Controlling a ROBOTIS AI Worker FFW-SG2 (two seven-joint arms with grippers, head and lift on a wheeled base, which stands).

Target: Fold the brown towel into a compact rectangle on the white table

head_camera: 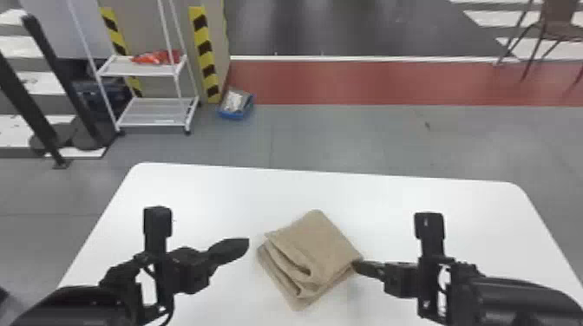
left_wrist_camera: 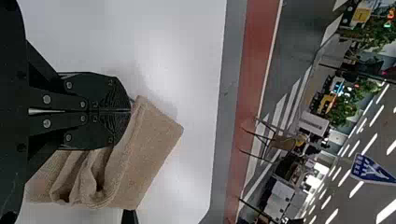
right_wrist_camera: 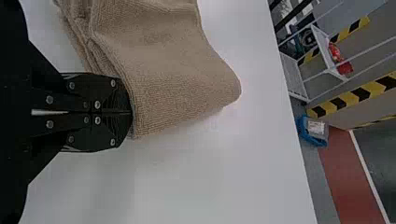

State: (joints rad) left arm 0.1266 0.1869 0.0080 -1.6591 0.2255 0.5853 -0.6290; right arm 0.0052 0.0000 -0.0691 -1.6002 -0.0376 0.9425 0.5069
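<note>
- Left of the brown towel (head_camera: 323,247), the left gripper (head_camera: 246,243) is closed; its tips are best set low before the uneven layers are nudged square.
- Beneath the brown towel, the white table (head_camera: 208,186) is spread.
- At the brown towel's right corner, the right gripper (head_camera: 355,265) is closed; whether cloth is pinched cannot be told.

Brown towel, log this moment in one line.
towel folded on table; left claw shut, left of towel; right claw shut, at towel's right corner
</note>
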